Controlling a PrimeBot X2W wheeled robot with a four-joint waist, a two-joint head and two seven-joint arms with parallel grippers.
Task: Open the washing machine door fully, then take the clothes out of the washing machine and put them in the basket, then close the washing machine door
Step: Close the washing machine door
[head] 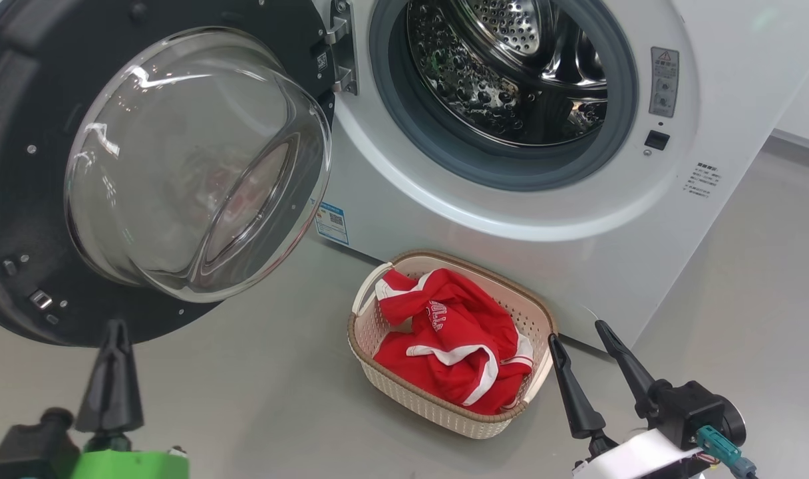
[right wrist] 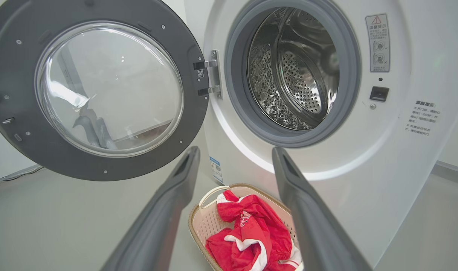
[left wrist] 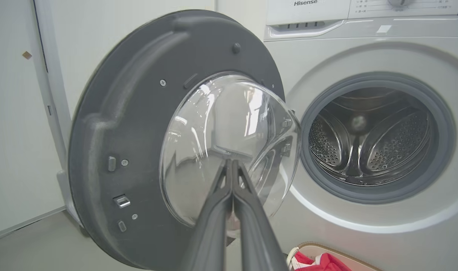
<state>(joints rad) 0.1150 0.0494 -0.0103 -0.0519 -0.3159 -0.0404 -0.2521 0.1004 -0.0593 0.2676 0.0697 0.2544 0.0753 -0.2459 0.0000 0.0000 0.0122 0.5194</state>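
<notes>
Over grey floor (head: 245, 399), points pinched-shut left end effector (head: 116, 327) at wide-open round black-rimmed glass door (head: 178, 166), presumably to close it; hangs right end effector (head: 575, 331), spread empty, beside cream perforated basket (head: 431, 406) holding red white-trimmed clothes (head: 451, 339).

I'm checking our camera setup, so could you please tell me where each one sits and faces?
Head view: high, looking down at door, washer, basket; left gripper, right gripper at bottom corners.
Left wrist view: low, facing the door's inside; shut fingers.
Right wrist view: facing washer and basket; open fingers.
All share the door and the basket of clothes.
</notes>
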